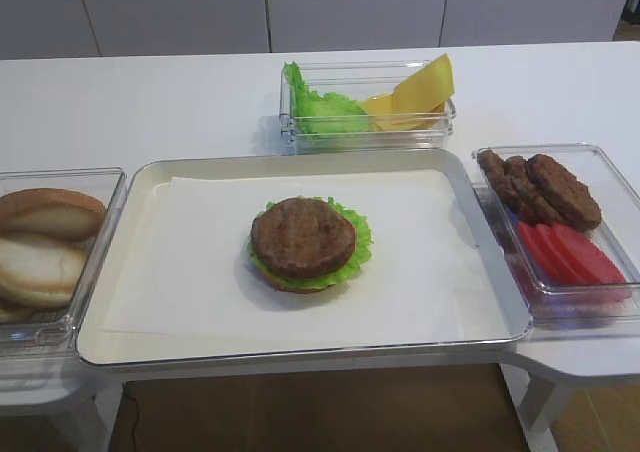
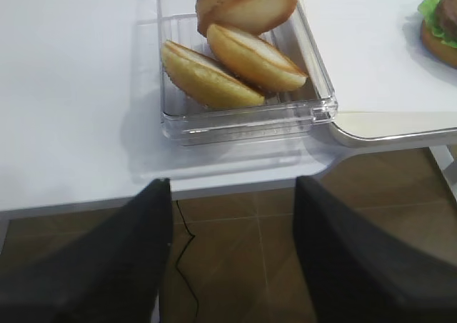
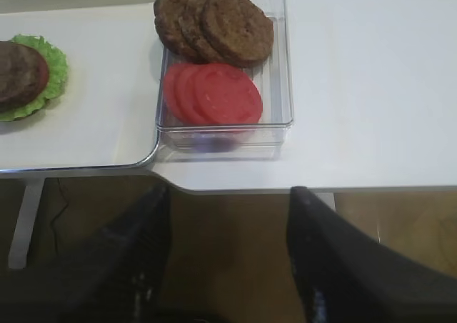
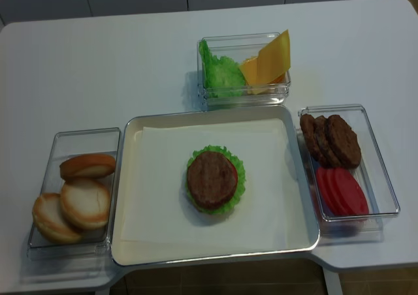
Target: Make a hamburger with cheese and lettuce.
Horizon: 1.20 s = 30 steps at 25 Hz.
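Hamburger (image 1: pixel 308 244) stood patty-topped on the tray (image 1: pixel 150 187); cheese (image 1: pixel 420 90) waited in the rear bin. Both pincers, right gripper (image 3: pixel 227 259) and left gripper (image 2: pixel 232 251), hung spread and empty. We judged one slice should be pinched by its raised corner and laid flat, centred.

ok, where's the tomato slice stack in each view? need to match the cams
Exterior high: tomato slices at right, front half of the clear right-hand bin.
Right wrist: upper middle, nearer the camera than the patties.
Left wrist: loose slices not in view.
Realsense: lower right, below the patties.
Shared landmark: the hamburger on the tray, seen at least partly in all four views.
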Each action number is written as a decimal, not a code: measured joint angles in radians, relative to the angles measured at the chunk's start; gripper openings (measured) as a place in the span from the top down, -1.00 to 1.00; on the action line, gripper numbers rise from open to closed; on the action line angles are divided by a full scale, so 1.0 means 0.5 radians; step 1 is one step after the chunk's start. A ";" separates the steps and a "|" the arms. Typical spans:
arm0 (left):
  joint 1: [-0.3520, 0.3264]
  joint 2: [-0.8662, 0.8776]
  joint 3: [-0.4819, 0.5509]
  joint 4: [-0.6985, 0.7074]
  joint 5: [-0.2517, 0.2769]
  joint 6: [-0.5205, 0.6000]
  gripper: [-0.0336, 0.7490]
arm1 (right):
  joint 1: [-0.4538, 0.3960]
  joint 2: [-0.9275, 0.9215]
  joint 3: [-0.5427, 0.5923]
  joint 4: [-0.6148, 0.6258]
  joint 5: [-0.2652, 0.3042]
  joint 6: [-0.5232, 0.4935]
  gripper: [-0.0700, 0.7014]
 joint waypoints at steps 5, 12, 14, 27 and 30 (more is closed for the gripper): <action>0.000 0.000 0.000 0.000 0.000 0.000 -0.12 | 0.000 -0.422 0.223 0.000 0.008 0.000 -0.20; 0.000 0.000 0.000 0.000 0.000 0.000 -0.12 | 0.000 -0.865 0.502 0.000 -0.009 -0.004 -0.14; 0.000 0.000 0.000 0.000 0.000 0.000 -0.12 | 0.000 -0.887 0.571 -0.004 -0.062 -0.004 -0.13; 0.000 0.000 0.000 0.000 0.000 0.000 -0.12 | 0.000 -0.887 0.741 -0.092 -0.272 -0.062 -0.13; 0.000 0.000 0.000 0.000 0.000 0.000 -0.12 | 0.000 -0.887 0.741 -0.092 -0.272 -0.066 -0.12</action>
